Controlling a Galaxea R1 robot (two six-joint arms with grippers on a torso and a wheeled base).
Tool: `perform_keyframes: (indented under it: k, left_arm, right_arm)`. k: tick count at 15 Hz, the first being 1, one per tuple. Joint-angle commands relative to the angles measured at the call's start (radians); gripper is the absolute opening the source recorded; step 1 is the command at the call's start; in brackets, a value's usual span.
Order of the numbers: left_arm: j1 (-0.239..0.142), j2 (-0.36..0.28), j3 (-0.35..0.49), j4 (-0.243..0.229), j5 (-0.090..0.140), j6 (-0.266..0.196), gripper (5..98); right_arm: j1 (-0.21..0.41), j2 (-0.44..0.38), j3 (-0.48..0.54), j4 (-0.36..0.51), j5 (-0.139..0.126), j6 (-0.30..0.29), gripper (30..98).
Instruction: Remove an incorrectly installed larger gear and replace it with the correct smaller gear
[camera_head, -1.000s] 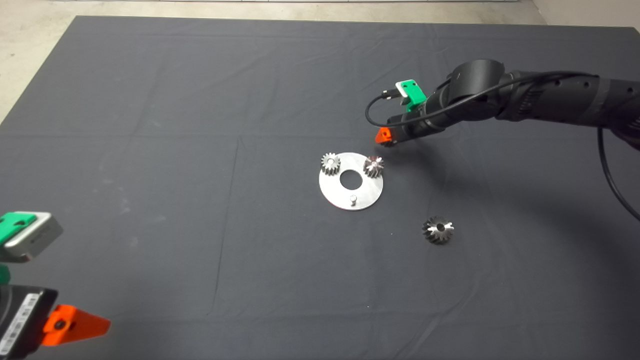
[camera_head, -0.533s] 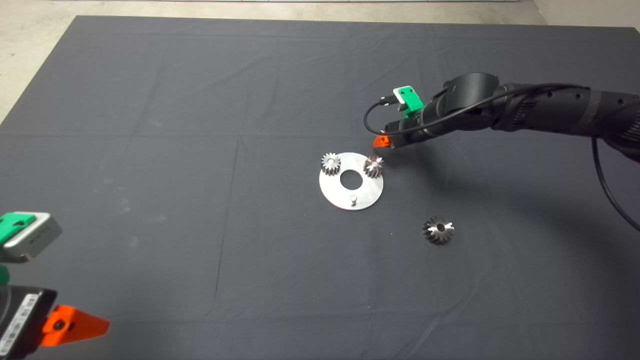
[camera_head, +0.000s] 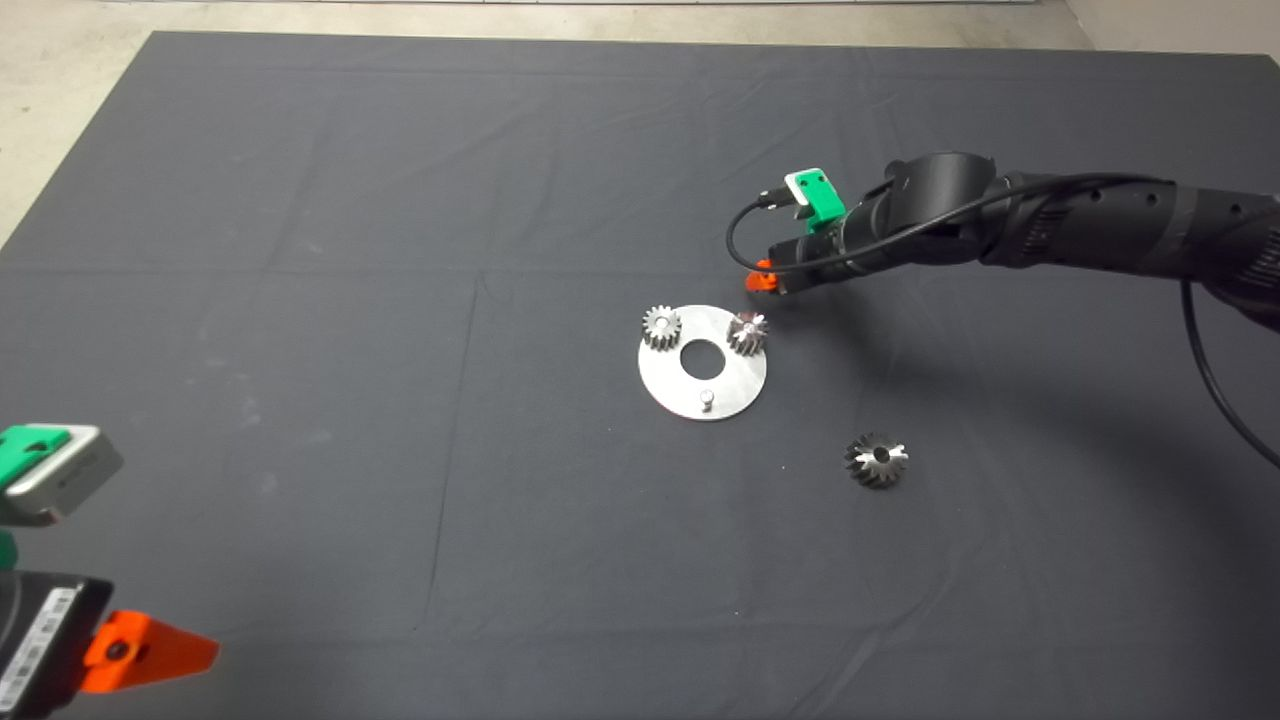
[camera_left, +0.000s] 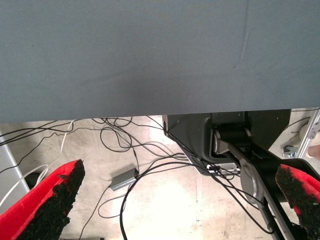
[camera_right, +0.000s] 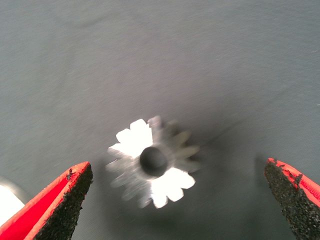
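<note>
While the left hand sits parked at the worktop's near left corner, its fingers spread wide with nothing between them, the right hand hangs low over the mat near the middle, just beyond the far right rim of the plate. It is released, its two fingers well apart, and the smaller gear lies flat on the mat between them, touching neither; the right wrist view shows its dark centre hole and glinting teeth. Two silver gears stand on the plate's far half, one on each side of its centre hole, and a bare pin rises near its near rim. The larger gear lies flat on the mat, apart from the plate, toward the near right corner. A white label on the left arm carries print too small to read. Past the mat's edge, the left wrist view shows cables on the floor.
</note>
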Motion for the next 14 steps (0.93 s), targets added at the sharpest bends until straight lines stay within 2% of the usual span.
perform_keyframes:
  k: [1, 6, 7, 9, 11, 14]
  left_arm:
    - [-0.007, -0.004, 0.019, -0.019, 0.032, -0.003, 98.1]
    - [-0.007, -0.004, 0.019, -0.019, 0.033, -0.003, 98.1]
    - [-0.007, -0.004, 0.019, -0.019, 0.033, -0.003, 98.1]
    - [-0.007, -0.005, 0.019, -0.019, 0.033, -0.003, 98.1]
    - [-0.007, -0.01, 0.019, -0.019, 0.031, -0.003, 98.1]
    - [-0.007, -0.012, 0.019, -0.019, 0.031, -0.003, 98.1]
  right_arm:
    - [0.018, -0.002, -0.006, -0.029, 0.019, 0.01, 91.0]
    - [0.016, -0.007, -0.012, -0.029, 0.024, 0.061, 85.7]
    - [0.016, -0.007, -0.012, -0.029, 0.036, 0.066, 85.7]
    - [0.016, -0.008, -0.012, -0.029, 0.061, 0.067, 80.0]
    - [0.016, -0.001, -0.01, -0.029, 0.061, 0.066, 79.7]
    - [0.016, 0.001, -0.01, -0.029, 0.062, 0.067, 75.3]
